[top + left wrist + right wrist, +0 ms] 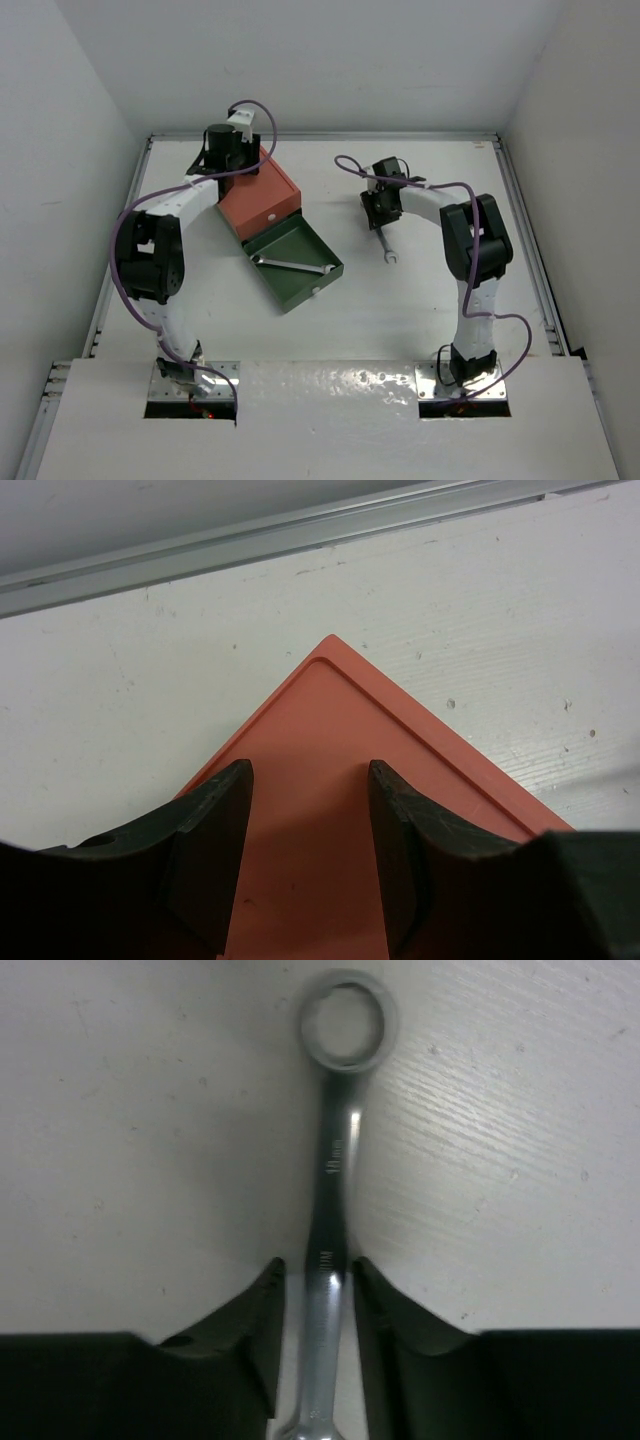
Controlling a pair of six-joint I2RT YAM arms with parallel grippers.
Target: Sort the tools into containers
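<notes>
Looking down past my right claw (315, 1278), I see a silver wrench (335, 1160) lying flat on the white counter (520, 1160). Its thin middle part runs between my 2 fingers (250, 1340). Its ring end sticks out in front of the claw, and its other end goes back under the claw. This claw is a little bit open. I can see a thin strip of counter between the wrench and the finger on 1 side, so the fingers sit around the wrench and do not pinch it.

My left claw (308, 780) is right over the orange-red drawer (330, 740). A corner of the flat orange top points away in front of the claw. Past that corner there is bare counter and then a grey metal rail (300, 525). This claw is open too, with only the orange top showing in the gap. It holds nothing. I cannot tell if the tips touch the top.

The dark green drawer (300, 288) is pulled out from under the orange-red drawer. It sits closer to my bases than the left claw does, between my 2 claws. A second wrench (292, 265) lies inside it. I cannot tell if more tools lie with it.
</notes>
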